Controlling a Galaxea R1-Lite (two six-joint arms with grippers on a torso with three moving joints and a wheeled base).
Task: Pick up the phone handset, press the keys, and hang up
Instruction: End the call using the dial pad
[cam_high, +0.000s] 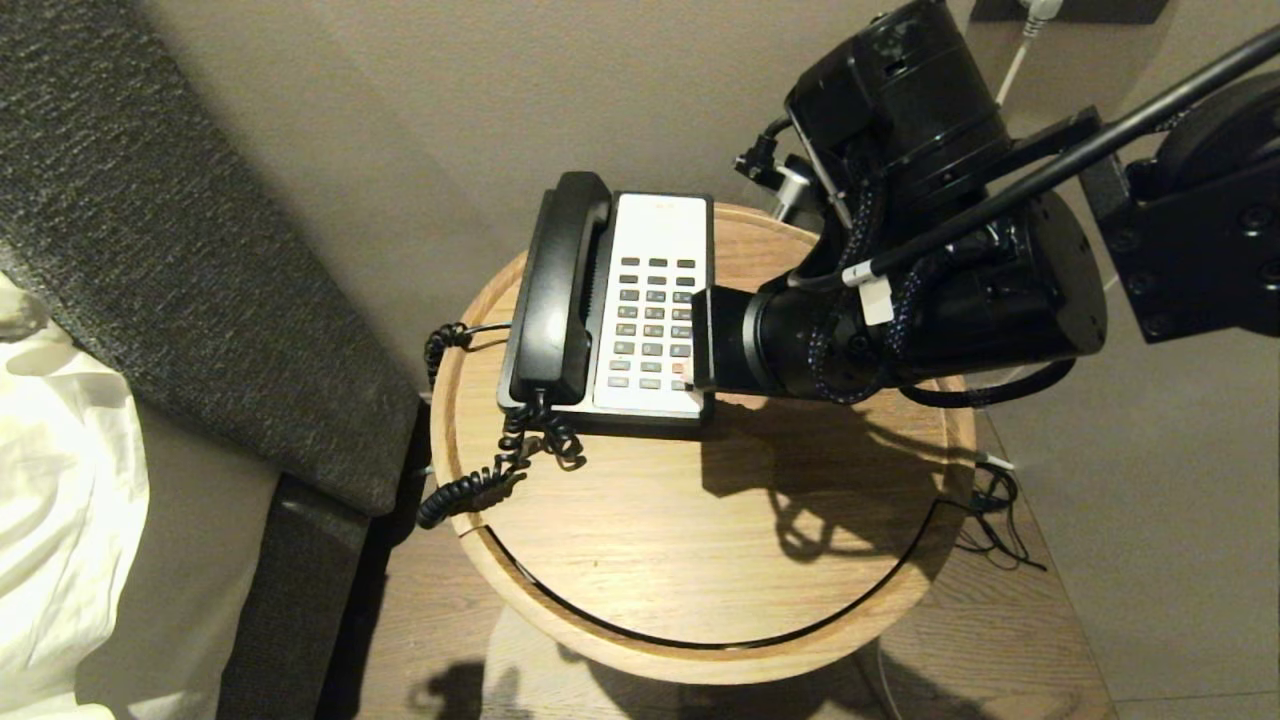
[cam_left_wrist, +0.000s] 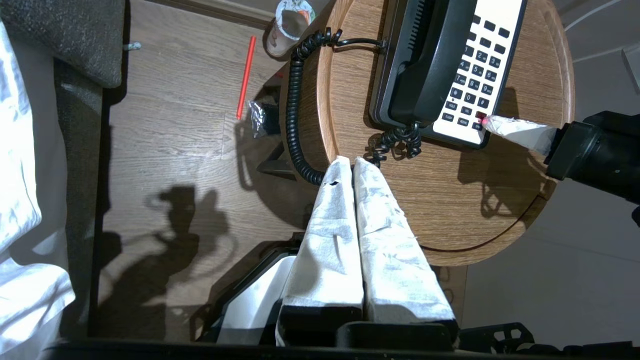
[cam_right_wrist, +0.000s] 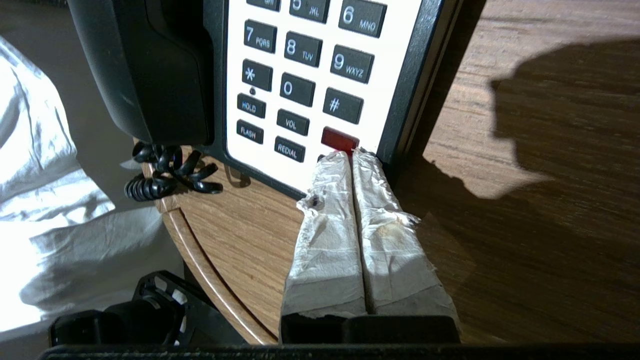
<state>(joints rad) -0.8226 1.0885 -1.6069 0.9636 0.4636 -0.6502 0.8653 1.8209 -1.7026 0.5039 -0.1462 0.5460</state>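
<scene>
The right end effector (cam_right_wrist: 350, 157), fingers pressed together, touches its tip to the red button among the keys (cam_right_wrist: 300, 90) at the phone's near corner. The phone handset (cam_high: 555, 290) lies cradled along the base's left side, towards the counter (cam_high: 640, 520) back edge. Glossy, rigid and probably light, it seems best gripped mid-shaft. The left end effector (cam_left_wrist: 350, 165), also closed, hovers near the counter's rim.

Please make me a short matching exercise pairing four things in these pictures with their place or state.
1. phone handset
2. red key
3. left end effector
4. coiled cord

a. hangs over the table edge
b. rests in the cradle
c. shut, over the table's near rim, holding nothing
d. right end effector's closed tips at it

Pairs: 1-b, 2-d, 3-c, 4-a
</scene>
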